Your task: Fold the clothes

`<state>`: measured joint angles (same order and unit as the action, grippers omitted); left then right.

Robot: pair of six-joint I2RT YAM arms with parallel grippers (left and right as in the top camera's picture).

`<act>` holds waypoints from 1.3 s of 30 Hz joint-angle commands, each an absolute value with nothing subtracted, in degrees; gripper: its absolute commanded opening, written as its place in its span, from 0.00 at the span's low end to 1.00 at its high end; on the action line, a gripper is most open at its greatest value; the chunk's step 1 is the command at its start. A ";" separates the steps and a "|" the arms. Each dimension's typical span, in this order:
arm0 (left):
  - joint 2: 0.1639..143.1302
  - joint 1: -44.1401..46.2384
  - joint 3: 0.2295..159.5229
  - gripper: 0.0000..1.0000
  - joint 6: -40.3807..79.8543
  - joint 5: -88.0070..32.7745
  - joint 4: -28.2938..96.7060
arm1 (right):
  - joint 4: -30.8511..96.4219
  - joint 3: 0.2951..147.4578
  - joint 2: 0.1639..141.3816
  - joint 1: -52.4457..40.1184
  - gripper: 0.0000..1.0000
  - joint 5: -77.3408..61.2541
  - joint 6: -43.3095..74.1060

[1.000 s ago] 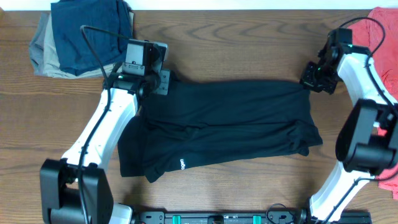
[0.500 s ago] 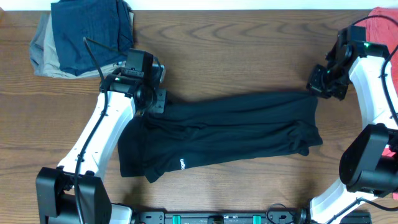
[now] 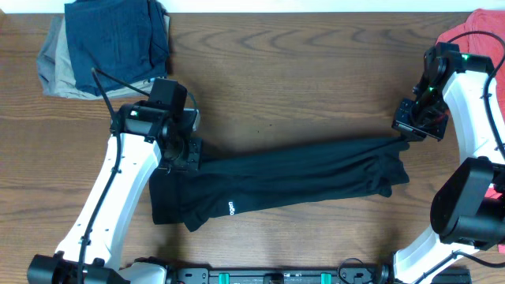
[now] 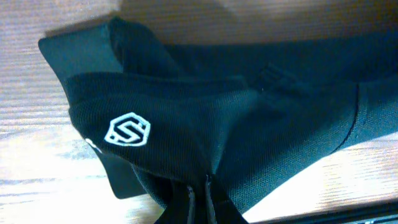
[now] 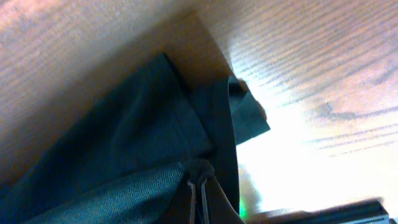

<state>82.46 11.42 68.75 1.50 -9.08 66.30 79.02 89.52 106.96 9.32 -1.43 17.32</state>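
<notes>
Overhead: left gripper [image 3: 188, 153] at nine o'clock, right gripper [image 3: 407, 132] at three, both clamped on the large black thin-fabric shirt [image 3: 300, 177], likely tensioning its edge for folding.

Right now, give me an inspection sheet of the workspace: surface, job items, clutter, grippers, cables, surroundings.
Surface: wooden table, bare grain across the far half.
Job's things: black shirt stretched left to right mid-table, bunched lengthwise, white logo near its front edge.
Clutter: navy garment folded on a grey garment, far left; coral-red shirt at the far right edge.
Grippers: left gripper shut on the shirt's left end; right gripper shut on its right end.
Cables: thin black cable arcs off the left arm, clear of the shirt.
Surroundings: black base rail at the near edge.
</notes>
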 commanded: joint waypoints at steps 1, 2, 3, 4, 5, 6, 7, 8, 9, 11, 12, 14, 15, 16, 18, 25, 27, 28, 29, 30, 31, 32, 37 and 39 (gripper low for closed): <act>82.67 11.22 67.83 0.06 1.61 -8.99 67.33 | 80.31 89.76 106.00 9.06 0.01 0.19 16.43; 82.83 11.22 67.53 0.06 1.61 -8.99 67.46 | 80.73 89.76 106.00 8.93 0.01 0.19 16.43; 83.00 11.22 67.11 0.06 1.63 -9.02 67.70 | 81.14 89.65 106.00 8.80 0.01 0.19 16.43; 83.11 11.22 66.72 0.07 1.63 -8.99 67.94 | 81.38 89.49 106.00 8.69 0.01 0.21 16.40; 83.22 11.22 66.11 0.07 1.65 -9.02 68.10 | 81.67 89.27 106.00 8.64 0.01 0.19 16.40; 83.24 11.22 65.36 0.07 1.65 -9.02 68.12 | 81.71 89.06 106.00 8.58 0.01 0.19 16.40; 83.24 11.22 64.64 0.07 1.85 -9.02 68.10 | 81.69 88.75 106.00 8.54 0.02 0.19 16.40; 83.26 11.22 63.75 0.07 1.85 -9.02 67.99 | 81.69 88.40 106.00 8.56 0.03 0.21 16.38; 83.31 11.22 62.85 0.07 1.85 -9.02 67.77 | 81.69 88.05 106.00 8.56 0.04 0.21 16.08; 83.40 11.22 61.06 0.07 1.87 -9.04 67.16 | 81.65 87.39 106.00 8.56 0.06 0.21 15.77; 83.44 11.22 60.20 0.07 2.17 -9.04 66.83 | 81.62 87.18 106.00 8.56 0.07 0.19 15.79; 83.50 11.22 58.92 0.08 3.66 -9.04 66.37 | 81.41 86.85 106.00 8.56 0.08 0.19 15.77; 83.57 11.22 58.54 0.08 4.25 -9.04 66.35 | 81.52 86.80 106.00 8.56 0.09 0.21 15.77; 83.59 11.22 58.30 0.08 4.95 -9.06 66.39 | 81.71 86.78 106.00 8.56 0.10 0.19 15.77; 83.59 11.22 58.06 0.08 5.26 -10.61 66.43 | 82.04 86.78 106.00 8.56 0.28 0.19 15.77; 83.59 11.22 58.04 0.85 5.26 -17.45 67.00 | 82.04 86.78 106.00 8.56 0.83 0.19 15.57; 83.59 11.22 58.04 0.91 5.26 -17.43 67.20 | 81.80 86.78 106.00 8.56 0.84 0.19 15.57; 83.59 11.22 58.04 0.93 5.26 -17.45 67.11 | 81.62 86.78 106.00 8.56 0.85 0.10 15.57; 83.59 11.22 58.04 0.93 5.26 -17.43 66.81 | 81.49 86.78 106.00 8.56 0.85 -0.12 15.57; 83.59 11.22 58.04 0.93 5.26 -17.45 66.26 | 81.21 86.78 106.00 8.56 0.86 -0.58 15.57; 83.59 11.22 58.04 0.93 5.26 -17.56 65.41 | 80.84 86.78 106.00 8.56 0.85 -1.02 15.57; 83.59 11.22 58.04 0.92 5.28 -17.61 64.16 | 80.44 86.78 106.00 8.54 0.85 -1.93 15.57; 83.59 11.70 58.00 0.34 5.23 -20.47 60.88 | 79.48 86.76 106.02 7.16 0.49 -8.51 13.26; 83.59 12.62 57.67 0.10 5.26 -21.58 60.14 | 79.46 86.39 106.02 5.56 0.15 -11.07 10.48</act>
<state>83.26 11.70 58.39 5.37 -18.63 60.58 79.59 87.11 106.96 7.99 -5.56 14.02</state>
